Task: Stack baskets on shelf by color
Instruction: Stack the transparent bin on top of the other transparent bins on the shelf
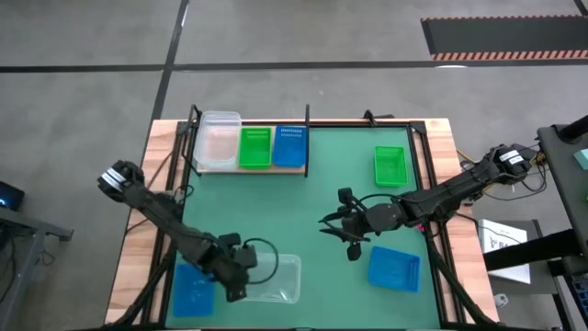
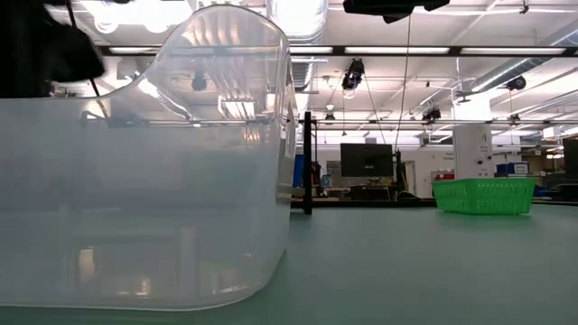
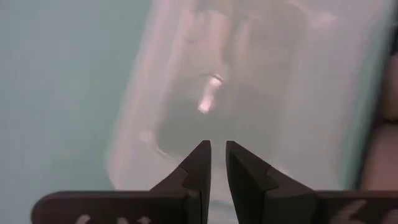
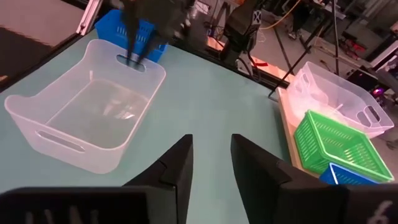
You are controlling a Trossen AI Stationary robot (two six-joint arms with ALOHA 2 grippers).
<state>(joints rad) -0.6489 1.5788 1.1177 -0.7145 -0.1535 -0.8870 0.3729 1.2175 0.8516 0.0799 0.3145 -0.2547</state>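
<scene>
Open mat [image 1: 312, 198] between shelf [image 1: 248, 169] and hands

green mat [image 1: 312, 221] on wooden table [image 1: 161, 152]; monitor [image 2: 366, 162] in room behind.

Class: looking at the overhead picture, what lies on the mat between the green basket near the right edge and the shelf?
Nothing: in the high view, only bare green mat separates the green basket from the shelf.

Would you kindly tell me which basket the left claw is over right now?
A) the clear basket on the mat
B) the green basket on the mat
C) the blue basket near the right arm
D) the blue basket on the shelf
A: the left claw is over the end wall of the clear basket on the green mat, as the right wrist view shows.
</scene>
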